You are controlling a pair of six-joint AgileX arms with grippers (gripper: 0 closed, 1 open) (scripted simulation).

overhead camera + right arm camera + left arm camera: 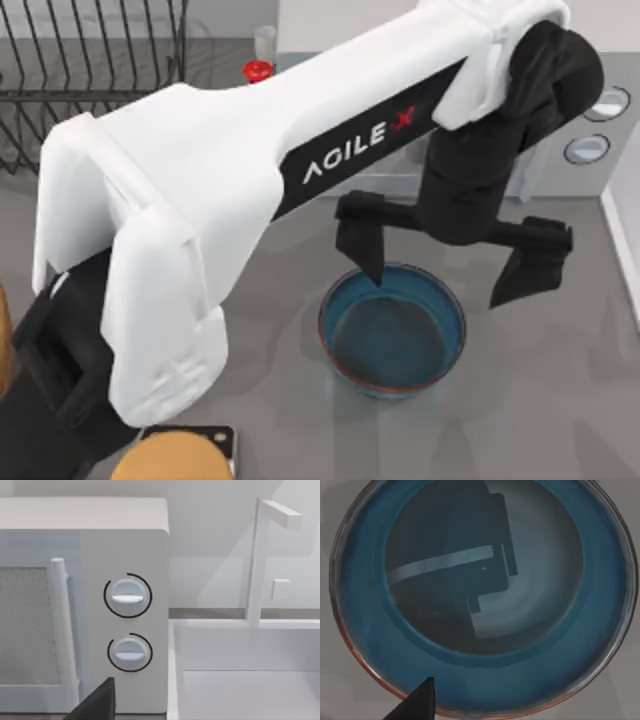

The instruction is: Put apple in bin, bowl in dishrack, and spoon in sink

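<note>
Top view: the bowl (392, 332) sits on the grey counter (560, 400), toward its right half and nearer the front edge than the back. The left gripper (445, 270) hangs over it with its jaws spread wide and empty, one finger above the bowl's back rim, the other outside the right rim. I judge the bowl stiff, smooth and slippery (likely ceramic or glass, so breakable), and too wide to span, so the thin wall at the rim looks like the place to pinch, one finger inside and one outside. The dishrack (90, 60) stands at the back left corner, well apart from the bowl. A red-capped bottle (258, 70) and a clear glass (264, 38) stand near the back edge beside the rack, and could get in the way of a carry. The microwave's knobs (587, 148) lie at the back right.

Left wrist view: the bowl's teal inside (485, 690) is empty, with one dark fingertip (417, 702) above its reddish rim.

Right wrist view: the parked right arm faces the microwave (125, 615) and the white sink (250, 680) with its faucet (257, 560); I cannot tell how its pincer stands.
</note>
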